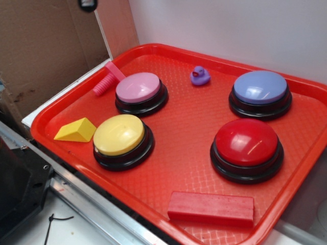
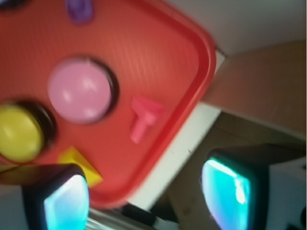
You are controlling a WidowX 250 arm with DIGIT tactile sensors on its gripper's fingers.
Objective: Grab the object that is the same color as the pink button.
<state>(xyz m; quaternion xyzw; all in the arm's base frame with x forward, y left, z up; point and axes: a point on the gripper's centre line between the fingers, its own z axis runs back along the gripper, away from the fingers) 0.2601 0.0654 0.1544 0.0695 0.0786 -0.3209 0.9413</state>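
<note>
Red block (image 1: 211, 208), buttons, pink bolt (image 1: 108, 79) fill tray (image 1: 179, 117).

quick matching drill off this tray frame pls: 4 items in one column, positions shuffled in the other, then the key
Items:
1. pink bolt
2. purple duck
3. yellow wedge
4. red block

Places, exterior view:
A. near edge of the tray, in front of the red button
B. left of the yellow button
C. far left corner, beside the pink button
D. far side, between the pink and lavender-blue buttons

Pairs: 1-C, 2-D, 3-B, 4-A
</note>
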